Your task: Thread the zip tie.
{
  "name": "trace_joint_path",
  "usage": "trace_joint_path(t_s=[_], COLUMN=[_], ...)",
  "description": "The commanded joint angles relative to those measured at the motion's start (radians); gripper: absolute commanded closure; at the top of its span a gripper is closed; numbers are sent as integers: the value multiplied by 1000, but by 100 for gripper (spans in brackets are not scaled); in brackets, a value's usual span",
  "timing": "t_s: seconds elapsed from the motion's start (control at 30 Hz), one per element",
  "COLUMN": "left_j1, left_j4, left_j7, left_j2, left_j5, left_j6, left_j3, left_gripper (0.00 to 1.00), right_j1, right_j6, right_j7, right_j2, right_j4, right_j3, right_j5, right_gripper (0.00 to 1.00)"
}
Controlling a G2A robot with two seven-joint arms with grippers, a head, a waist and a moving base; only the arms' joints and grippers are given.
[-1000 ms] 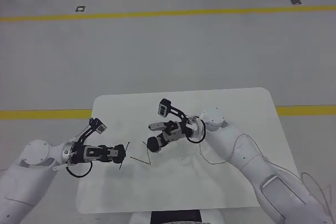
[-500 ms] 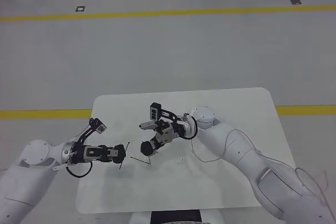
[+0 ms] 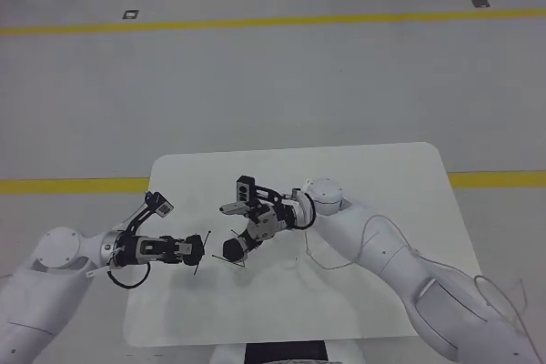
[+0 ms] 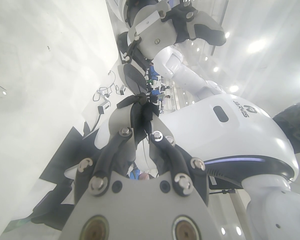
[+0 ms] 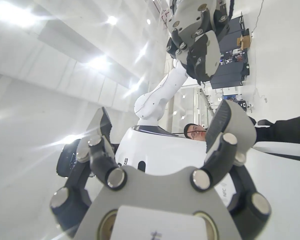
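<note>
A thin black zip tie [image 3: 201, 252] crosses the tips of my left gripper [image 3: 197, 248], which is shut on it above the white table's [image 3: 391, 182] left part. In the left wrist view the black fingertips of the left gripper [image 4: 140, 101] are pressed together. My right gripper [image 3: 232, 247] hangs open just to the right of it, a short gap away. Its two fingers stand wide apart with nothing between them in the right wrist view [image 5: 162, 116], facing the left gripper [image 5: 202, 73]. A second thin black strip [image 3: 227, 261] lies on the table under the right gripper.
The table's front edge is well in front of both grippers. Its right half and back are bare. A yellow floor line [image 3: 73, 186] runs behind the table.
My right gripper has moved left, closing some of the gap to the left gripper. The left arm and its zip tie have stayed put.
</note>
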Motion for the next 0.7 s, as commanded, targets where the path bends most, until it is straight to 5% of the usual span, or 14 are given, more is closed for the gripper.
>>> trace_joint_path(t_s=[0.0,0.33,0.67], left_j1=[0,0,0], left_j4=[0,0,0], left_j7=[0,0,0], left_j2=[0,0,0], left_j5=[0,0,0], left_j6=[0,0,0], left_j3=[0,0,0], left_gripper=[100,100,100], right_j1=[4,10,-29], right_j6=[5,5,56], right_j7=[0,0,-152], right_j2=[-12,-26,-14], right_j4=[21,46,-2], right_j3=[-13,-26,22], right_j5=[12,27,-22], right_gripper=[0,0,0])
